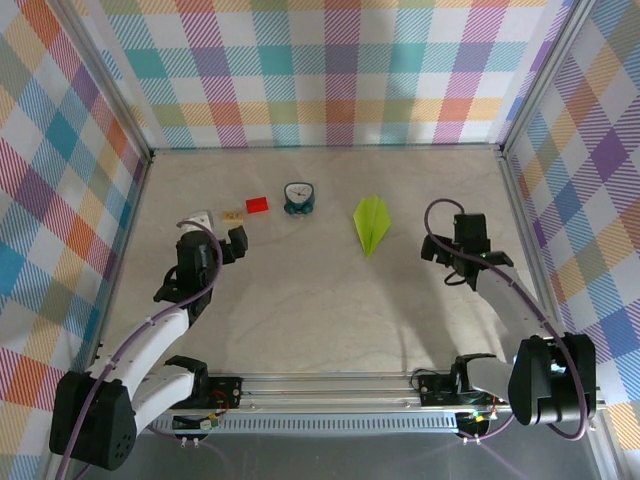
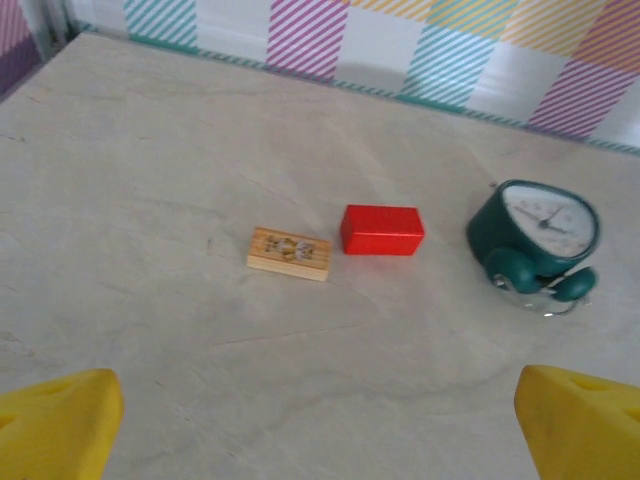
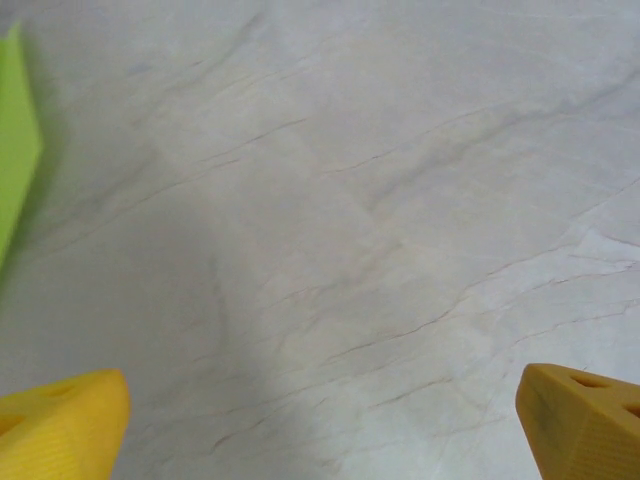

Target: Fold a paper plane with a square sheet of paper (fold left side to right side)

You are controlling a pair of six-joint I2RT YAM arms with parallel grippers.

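The lime-green sheet of paper lies folded into a slim pointed paper plane (image 1: 371,222) on the table, right of centre, its tip toward the near side. One green edge of it (image 3: 15,150) shows at the far left of the right wrist view. My right gripper (image 1: 452,242) hovers to the right of the plane, apart from it, open, with bare table between its yellow fingertips (image 3: 60,420). Over the left part of the table my left gripper (image 1: 220,230) is open and empty, its fingertips (image 2: 580,420) spread wide.
A small red block (image 1: 257,204), a little wooden block (image 2: 289,253) and a teal alarm clock (image 1: 298,198) stand in a row ahead of the left gripper. Checkered walls enclose the table on three sides. A metal rail (image 1: 330,385) runs along the near edge.
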